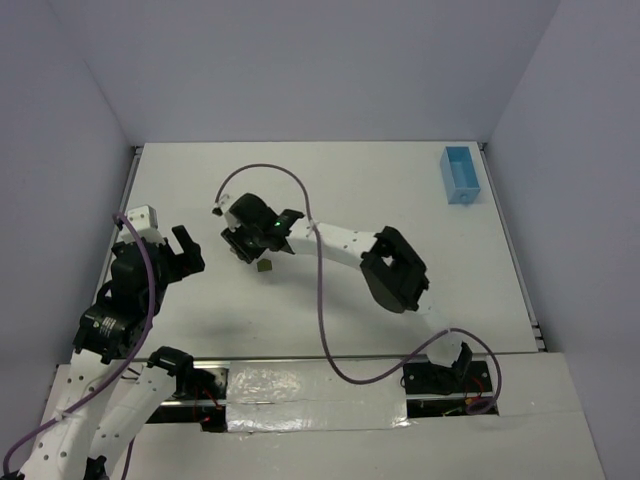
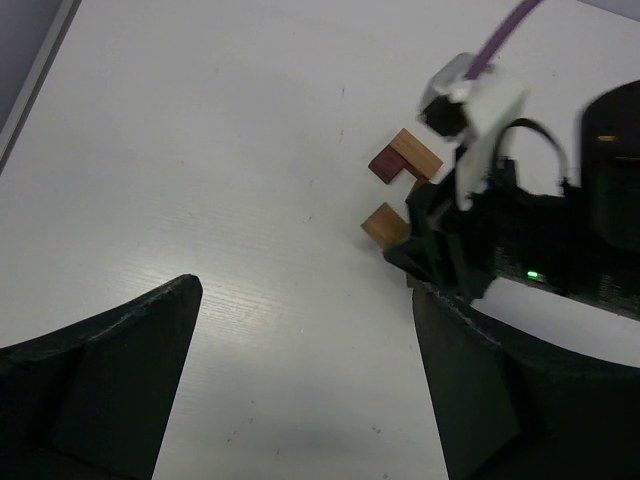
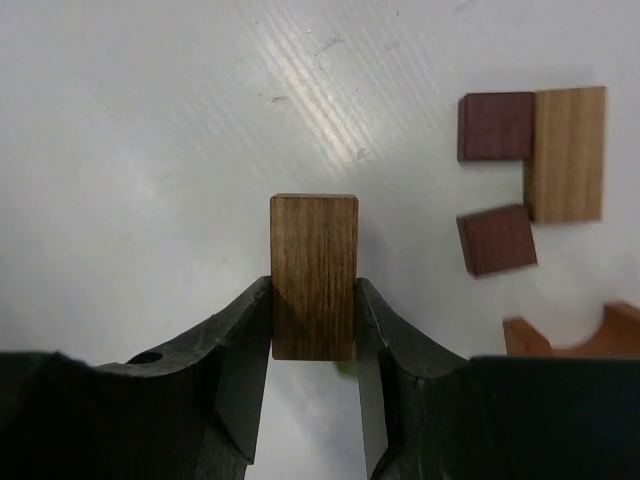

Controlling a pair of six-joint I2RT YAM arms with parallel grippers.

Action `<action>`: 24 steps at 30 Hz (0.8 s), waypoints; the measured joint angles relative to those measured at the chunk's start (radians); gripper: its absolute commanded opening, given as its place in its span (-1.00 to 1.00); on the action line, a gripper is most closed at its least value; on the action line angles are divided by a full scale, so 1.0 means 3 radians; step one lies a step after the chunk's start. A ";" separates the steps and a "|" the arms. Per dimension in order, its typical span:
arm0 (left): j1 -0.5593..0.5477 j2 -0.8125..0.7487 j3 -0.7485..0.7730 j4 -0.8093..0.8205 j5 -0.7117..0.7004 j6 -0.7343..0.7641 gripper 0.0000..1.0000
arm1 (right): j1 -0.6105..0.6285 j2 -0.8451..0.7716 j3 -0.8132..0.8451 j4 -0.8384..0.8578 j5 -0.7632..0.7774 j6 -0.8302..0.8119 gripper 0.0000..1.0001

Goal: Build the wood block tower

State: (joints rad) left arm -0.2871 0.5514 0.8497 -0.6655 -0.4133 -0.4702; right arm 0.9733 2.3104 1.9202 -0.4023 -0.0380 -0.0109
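Observation:
My right gripper [image 3: 313, 292] is shut on a dark brown wood block [image 3: 314, 240], gripped by its long sides over the white table. To its right lie two reddish-brown blocks [image 3: 495, 126] [image 3: 497, 240], a tan block [image 3: 567, 153] and the orange arch [image 3: 580, 335]. In the top view the right gripper [image 1: 240, 245] is left of centre, with an olive green block [image 1: 264, 266] just beside it. My left gripper [image 1: 190, 250] is open and empty, a little to the left. In the left wrist view its fingers [image 2: 100, 380] frame bare table, with blocks [image 2: 417, 152] ahead. No stack shows.
A light blue box [image 1: 461, 175] stands at the far right of the table [image 1: 380, 180]. Grey walls close in the back and both sides. The right arm [image 2: 520, 240] and its purple cable cross the middle, close ahead of my left gripper.

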 measured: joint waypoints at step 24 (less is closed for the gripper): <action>-0.0022 -0.0043 0.0000 0.0003 0.0062 0.0003 0.99 | -0.2117 -0.2152 -0.3197 0.0317 0.0495 0.0629 -0.37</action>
State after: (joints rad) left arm -0.2935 0.5385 0.8497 -0.6647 -0.3946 -0.4694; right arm 0.3382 1.6650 0.9611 -0.3073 0.1104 0.1780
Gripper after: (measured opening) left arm 0.994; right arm 0.419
